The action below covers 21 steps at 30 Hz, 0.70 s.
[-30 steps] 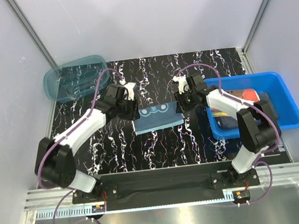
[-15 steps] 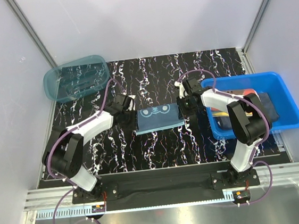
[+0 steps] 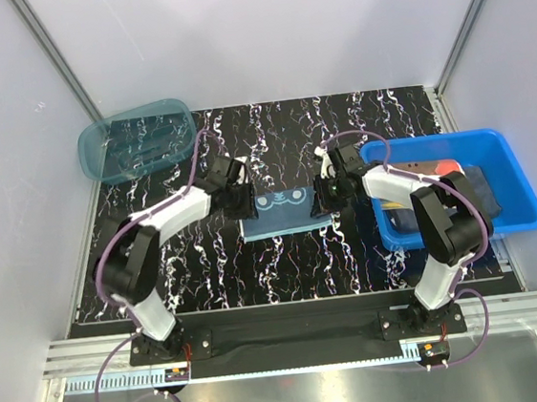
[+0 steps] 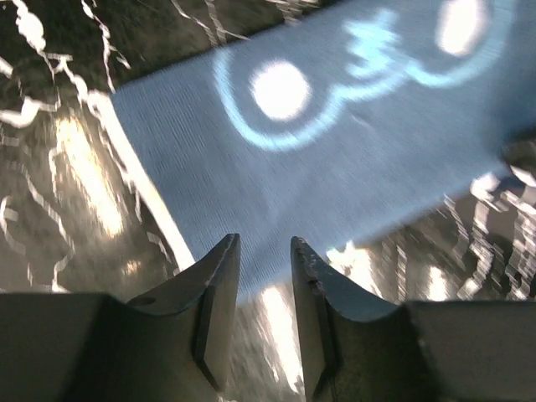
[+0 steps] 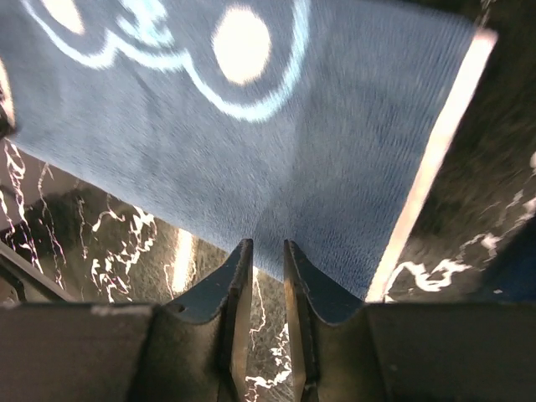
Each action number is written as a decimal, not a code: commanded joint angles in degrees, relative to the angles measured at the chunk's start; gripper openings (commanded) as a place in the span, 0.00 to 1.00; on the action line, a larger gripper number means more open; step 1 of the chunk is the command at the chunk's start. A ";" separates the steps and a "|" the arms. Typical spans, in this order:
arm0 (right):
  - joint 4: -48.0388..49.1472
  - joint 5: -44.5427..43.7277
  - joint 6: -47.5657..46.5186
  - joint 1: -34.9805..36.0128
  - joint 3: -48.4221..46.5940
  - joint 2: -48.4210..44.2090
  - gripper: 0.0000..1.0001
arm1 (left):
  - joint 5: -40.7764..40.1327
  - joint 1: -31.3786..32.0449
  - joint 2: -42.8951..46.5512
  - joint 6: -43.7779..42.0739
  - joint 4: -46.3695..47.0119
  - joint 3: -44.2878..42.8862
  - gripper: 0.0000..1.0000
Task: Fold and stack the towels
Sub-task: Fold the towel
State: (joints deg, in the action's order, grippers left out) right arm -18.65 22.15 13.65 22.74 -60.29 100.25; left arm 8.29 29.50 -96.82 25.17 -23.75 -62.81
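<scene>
1. Top view: a blue towel (image 3: 278,214) with a pale face print is lying flat on the dark marbled desk (image 3: 284,257) at the middle of the frame. The left hand (image 3: 245,203) is sitting at the towel's left edge and the right hand (image 3: 323,196) at its right edge, both low over the desk.
2. Same view: a teal basket (image 3: 137,138) is sitting at the upper left, well apart from the blue towel. A blue bin (image 3: 528,202) is sitting at the right, holding an orange-red towel (image 3: 445,166) and a dark towel (image 3: 483,188).
3. Left wrist view: the blue towel (image 4: 335,151) is filling the upper middle and right of the frame. The left hand (image 4: 261,247) at the bottom centre is standing with a narrow gap between its fingers, the cloth's near edge running into that gap. I cannot tell whether it is pinching the cloth.
4. Right wrist view: the blue towel (image 5: 209,142) is covering the upper part of the frame. The right hand (image 5: 266,247) at the bottom centre is nearly closed, not yet nipping the cloth's near edge, with the cloth lying smooth at the fingertips.
</scene>
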 commanded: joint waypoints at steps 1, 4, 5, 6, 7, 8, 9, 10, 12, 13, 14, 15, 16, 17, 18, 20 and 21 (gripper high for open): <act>4.50 1.41 2.26 0.64 3.15 0.04 0.27 | -3.89 -1.98 -4.69 0.67 1.77 -1.62 0.35; 5.56 0.87 2.43 0.72 5.09 -0.49 0.25 | -4.78 -4.08 -5.22 0.94 1.86 -1.27 0.35; 5.56 0.79 2.70 0.72 5.10 -0.75 0.25 | -4.52 -4.36 -5.05 0.67 1.86 -1.53 0.35; 5.47 0.70 3.05 0.72 4.92 -1.45 0.25 | -4.52 -4.62 -4.88 0.50 0.64 -2.05 0.35; 5.47 0.87 3.31 0.90 4.83 -1.98 0.25 | -4.95 -4.45 -4.35 0.15 -0.15 -3.36 0.35; 5.47 0.79 4.01 1.07 4.66 -2.33 0.25 | -4.87 -4.45 -2.87 -0.55 -0.94 -3.98 0.35; 5.30 0.70 4.36 1.16 4.05 -3.38 0.25 | -5.04 -4.36 -1.63 -0.91 -2.43 -4.51 0.36; 4.43 0.35 4.89 1.16 3.61 -3.83 0.25 | -5.30 -4.19 -0.58 -1.26 -3.31 -5.48 0.36; 2.58 -0.88 5.86 1.16 1.42 -4.97 0.30 | -5.84 -3.75 2.94 -1.79 -5.25 -5.75 0.38; 0.57 -3.06 6.12 1.16 0.62 -5.15 0.31 | -5.22 -2.87 3.91 -1.88 -5.26 -5.05 0.38; -0.41 -4.38 6.47 1.16 -0.17 -5.24 0.32 | -4.44 -2.34 4.87 -1.88 -5.08 -4.35 0.38; -1.37 -7.36 6.74 1.08 -1.83 -5.32 0.36 | -4.17 -1.82 6.36 -1.36 -4.65 -3.47 0.38; -2.78 -8.95 6.83 1.08 -2.54 -5.06 0.39 | -3.21 -1.29 7.16 -0.83 -3.51 -0.59 0.38; -3.23 -10.45 7.00 1.08 -3.25 -4.80 0.43 | 0.11 -1.11 7.78 0.22 -0.37 1.00 0.38; -3.58 -12.29 7.09 0.90 -4.56 -3.93 0.47 | 1.19 -1.19 8.48 0.93 1.14 2.58 0.38; -4.98 -12.66 6.83 0.64 -5.97 -2.78 0.52 | 3.03 -1.02 8.66 1.98 3.96 6.46 0.38; -5.07 -13.44 6.92 0.55 -7.11 -1.38 0.58 | 2.87 -0.93 8.40 2.34 4.58 7.43 0.38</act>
State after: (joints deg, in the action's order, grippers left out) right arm -21.15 14.06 19.77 23.31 -63.44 97.78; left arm 8.01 28.67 -87.99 25.65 -23.35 -59.33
